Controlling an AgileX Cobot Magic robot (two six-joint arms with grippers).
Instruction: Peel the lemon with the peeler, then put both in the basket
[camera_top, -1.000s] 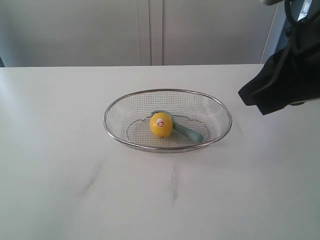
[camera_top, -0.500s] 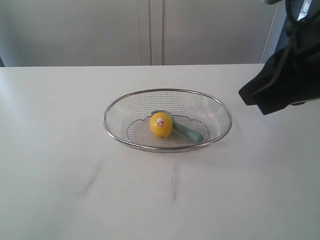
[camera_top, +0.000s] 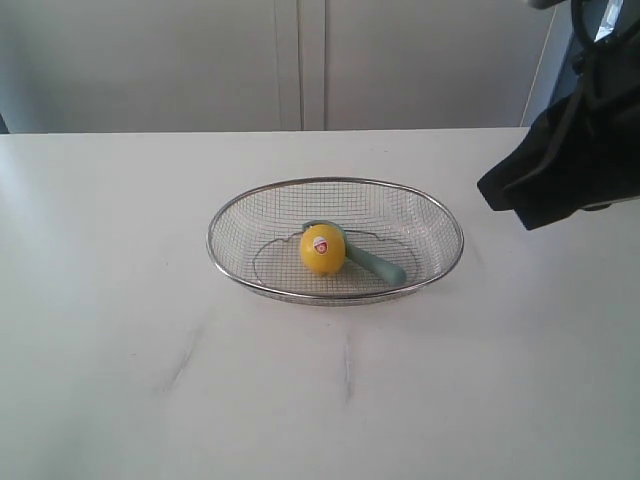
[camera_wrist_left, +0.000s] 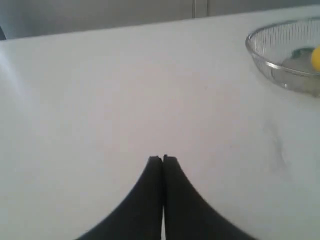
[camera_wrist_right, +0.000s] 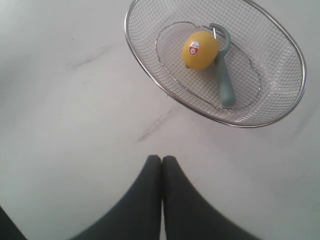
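The yellow lemon with its sticker lies in the middle of the wire mesh basket, resting against the teal peeler, whose head curls round behind it. The right wrist view looks down on the lemon, the peeler and the basket. My right gripper is shut and empty, well above the table and apart from the basket. In the exterior view its dark arm hangs at the right edge. My left gripper is shut and empty over bare table, with the basket far off.
The white table carries faint grey scuff marks in front of the basket. A pale wall with cabinet panels stands behind the table's far edge.
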